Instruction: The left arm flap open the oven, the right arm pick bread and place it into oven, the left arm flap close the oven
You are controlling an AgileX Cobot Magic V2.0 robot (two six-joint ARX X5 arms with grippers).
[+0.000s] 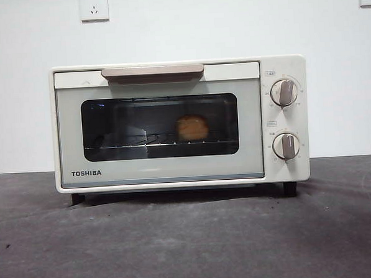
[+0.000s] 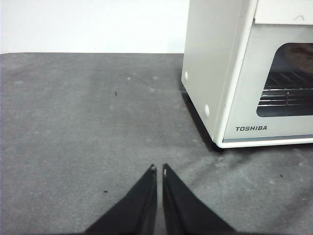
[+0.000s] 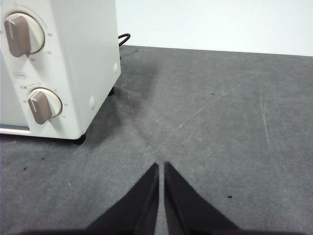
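- Oven [image 1: 180, 124] stands square on the grey worktop [image 1: 191, 238], door shut flush, beige handle [image 1: 153, 71] up along the top edge.
- Bread [image 1: 192, 127] sits inside on the wire rack [image 1: 136, 141], seen through the dark glass, right of centre.
- Left gripper [image 2: 158, 169] hangs low over bare worktop off the oven's left front corner; fingers nearly together, holding nothing.
- Right gripper [image 3: 162, 165] likewise low, off the knob side; fingers pressed narrow, empty.
- Judgement: task looks complete, all three parts done. What remains is parking clear; best done by lifting straight away from the oven.
- Edges: oven's side walls stand near each arm; a power cord [image 3: 123, 38] trails behind the right side.
- Open room: broad bare worktop in front and to both sides.
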